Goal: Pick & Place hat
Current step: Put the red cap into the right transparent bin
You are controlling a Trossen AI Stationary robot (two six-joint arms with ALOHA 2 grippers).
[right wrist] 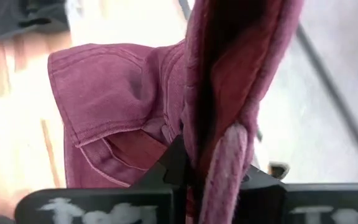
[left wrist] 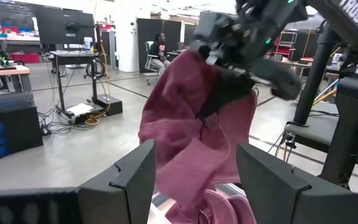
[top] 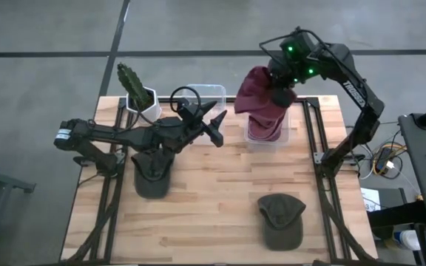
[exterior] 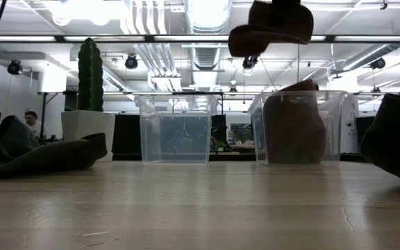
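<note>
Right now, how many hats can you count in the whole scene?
4, perhaps more hidden: maroon hat held by right gripper, maroon hat in bin, green hat under left arm, green hat front right.

matt maroon cloth hat (top: pixel 261 92), pale wood table (top: pixel 213 192)

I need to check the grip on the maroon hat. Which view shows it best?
The left wrist view: the right gripper pinches the hanging maroon hat. High view shows it from above the bin; low view only its underside; right wrist view is too close.
</note>
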